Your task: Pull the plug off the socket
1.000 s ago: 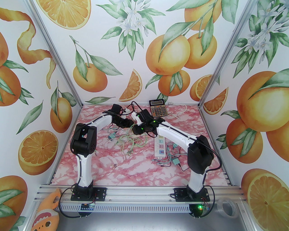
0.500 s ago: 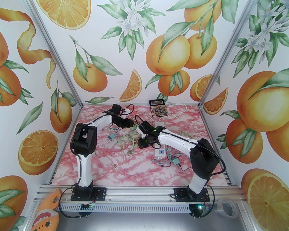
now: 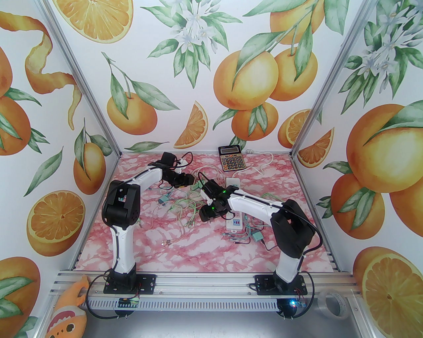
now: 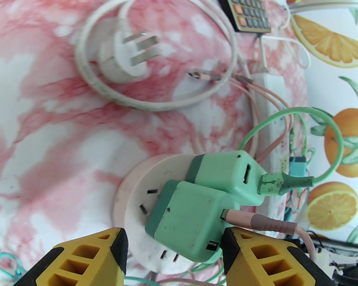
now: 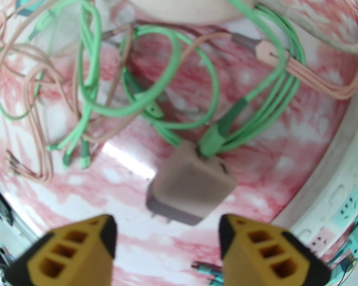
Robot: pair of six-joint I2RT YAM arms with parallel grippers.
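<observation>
Mint-green plug sat in the round socket, flanked by the open left tool. The right tool gaped above a loose brownish plug.

Top cam: fixed, high, behind arm bases, looks down & fwd over whole table to back wall. L wrist cam: v. close, looks down at socket, back half. R wrist cam: close, blurry, down at cables, mid-table. Shared w/ top: calculator by back edge; strip.
</observation>
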